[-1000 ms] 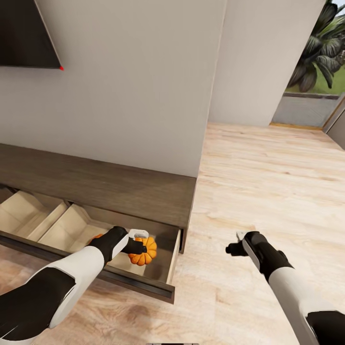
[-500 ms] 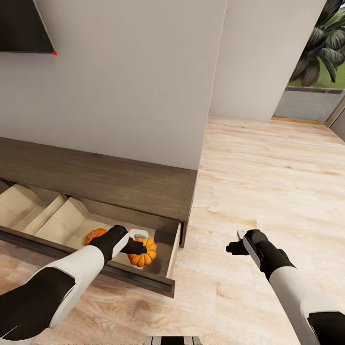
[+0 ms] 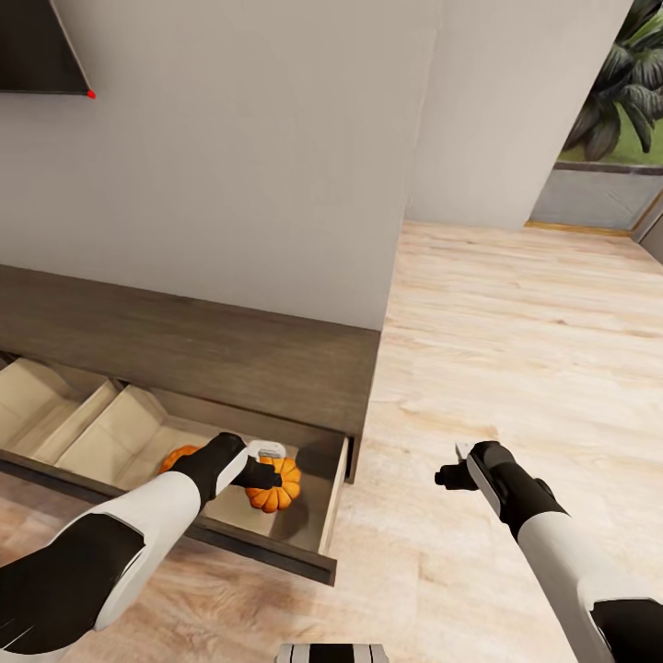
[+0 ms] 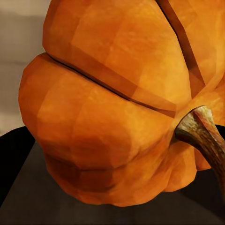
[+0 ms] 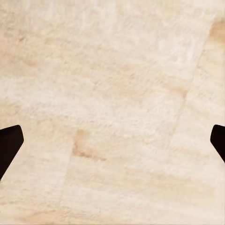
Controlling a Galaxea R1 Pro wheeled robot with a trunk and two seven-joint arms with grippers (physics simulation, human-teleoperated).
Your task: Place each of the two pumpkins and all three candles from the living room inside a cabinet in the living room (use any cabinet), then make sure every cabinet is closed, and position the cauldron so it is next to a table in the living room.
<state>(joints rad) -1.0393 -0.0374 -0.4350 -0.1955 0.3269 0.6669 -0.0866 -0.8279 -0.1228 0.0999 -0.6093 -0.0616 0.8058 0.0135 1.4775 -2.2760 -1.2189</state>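
Note:
The dark-brown cabinet point(image 3: 230, 354) runs along the wall with its pale-lined drawer point(image 3: 262, 545) pulled out. My left gripper point(image 3: 267, 465) hangs inside that drawer's right end, shut on an orange ribbed pumpkin point(image 3: 282, 493). Seen close up in the left wrist view, this pumpkin point(image 4: 108, 108) has a brown stem point(image 4: 201, 129). A second pumpkin point(image 3: 178, 457) lies in the same drawer, partly hidden behind my left arm. Over the bare plank floor to the right of the cabinet, my right gripper point(image 3: 451, 465) is open and holds nothing; its dark fingertips point(image 5: 8, 140) are spread wide.
A black TV point(image 3: 37, 46) hangs on the wall above the cabinet. A wall corner juts out just past the cabinet's right end. Light wood floor point(image 3: 516, 322) stretches right toward a window with a plant point(image 3: 626, 83).
The view has shifted slightly, so the TV sits higher and further left and more of the second pumpkin shows. Both arms hold their poses, and the left gripper still grips its pumpkin.

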